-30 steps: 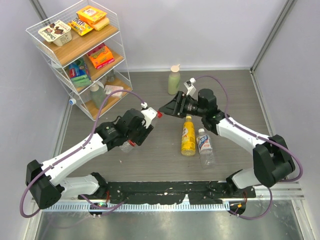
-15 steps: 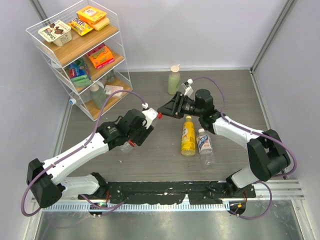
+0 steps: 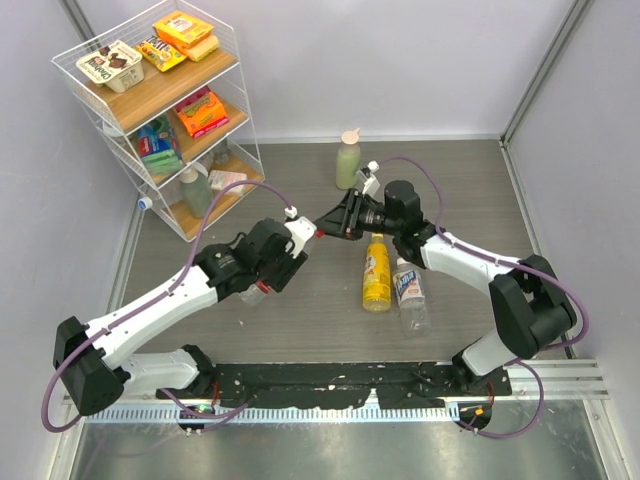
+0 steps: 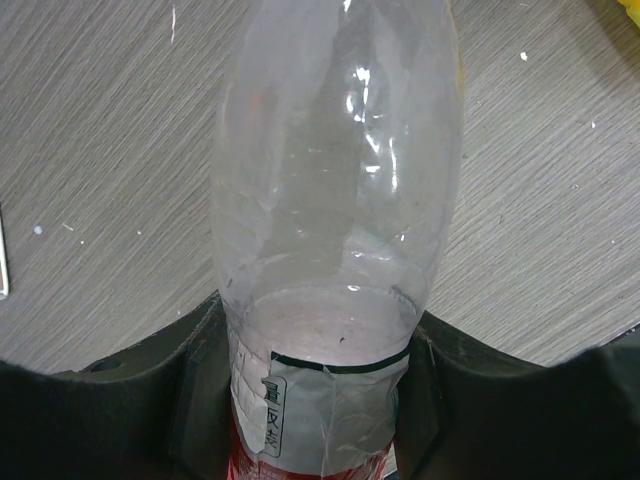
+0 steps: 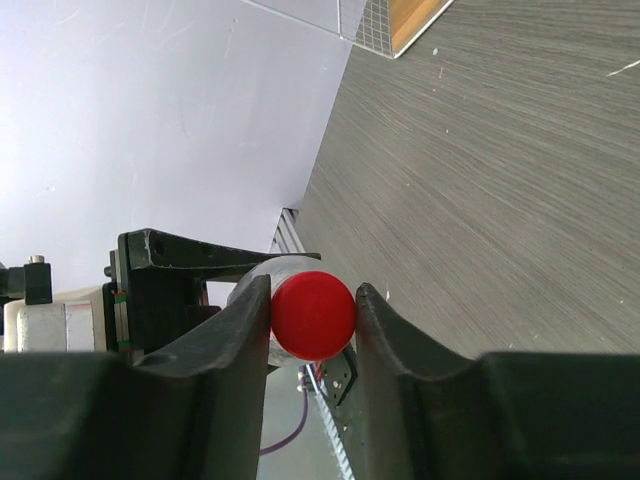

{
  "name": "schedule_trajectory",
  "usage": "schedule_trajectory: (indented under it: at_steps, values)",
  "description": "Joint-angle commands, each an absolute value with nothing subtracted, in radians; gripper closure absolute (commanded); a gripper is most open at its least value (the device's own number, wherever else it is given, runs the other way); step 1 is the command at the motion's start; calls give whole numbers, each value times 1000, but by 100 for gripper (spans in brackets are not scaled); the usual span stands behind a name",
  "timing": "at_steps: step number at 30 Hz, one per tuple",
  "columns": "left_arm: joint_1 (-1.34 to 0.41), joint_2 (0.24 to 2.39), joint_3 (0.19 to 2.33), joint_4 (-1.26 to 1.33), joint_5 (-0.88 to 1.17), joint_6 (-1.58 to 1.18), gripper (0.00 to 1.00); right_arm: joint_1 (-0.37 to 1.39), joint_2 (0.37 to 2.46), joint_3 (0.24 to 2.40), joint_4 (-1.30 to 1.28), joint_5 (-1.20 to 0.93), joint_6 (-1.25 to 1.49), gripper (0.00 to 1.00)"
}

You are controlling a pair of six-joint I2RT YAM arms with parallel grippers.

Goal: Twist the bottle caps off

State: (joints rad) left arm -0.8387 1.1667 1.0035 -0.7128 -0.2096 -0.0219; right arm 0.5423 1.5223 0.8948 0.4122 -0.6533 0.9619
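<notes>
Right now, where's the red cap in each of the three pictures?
Top external: red cap at the picture's centre.
Left wrist: not in it; only the clear bottle shows.
Right wrist: low centre, pinched between the right fingers.
Shared landmark: the clear bottle, in every view.

The clear bottle [image 4: 335, 180] carries a label [image 4: 325, 405] with small characters, none legible

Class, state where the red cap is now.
Right wrist view: the red cap sits between the fingers of the right tool, on the clear bottle the left tool holds.
</notes>
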Motion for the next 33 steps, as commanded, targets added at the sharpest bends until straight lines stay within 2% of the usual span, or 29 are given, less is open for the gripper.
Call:
schedule_trajectory:
  at_steps: [1, 2, 6, 8, 14, 17, 20, 33]
  values:
    - [-850, 1160, 1034, -703, -227, -17, 68, 546, 1505, 928, 466, -658, 966, 72]
    - [-848, 1160, 1034, -704, -229, -18, 69, 548, 1500, 922, 477, -660, 968, 74]
    - [-851, 1160, 1038, -706, -232, -17, 69, 549, 1479, 905, 511, -653, 979, 94]
    - [-853, 1161, 1040, -709, -232, -17, 69, 549, 1468, 897, 525, -650, 979, 98]
    - [-853, 1172, 1074, -726, -200, -31, 69, 549, 1414, 864, 595, -653, 968, 98]
    - [-851, 1178, 1100, -738, -163, -38, 77, 551, 1378, 844, 646, -661, 956, 98]
    - [-851, 1161, 1117, -733, -126, -49, 78, 551, 1356, 825, 709, -710, 951, 98]
    - [-853, 1141, 1187, -690, 127, -104, 82, 549, 1214, 824, 718, -840, 841, 98]
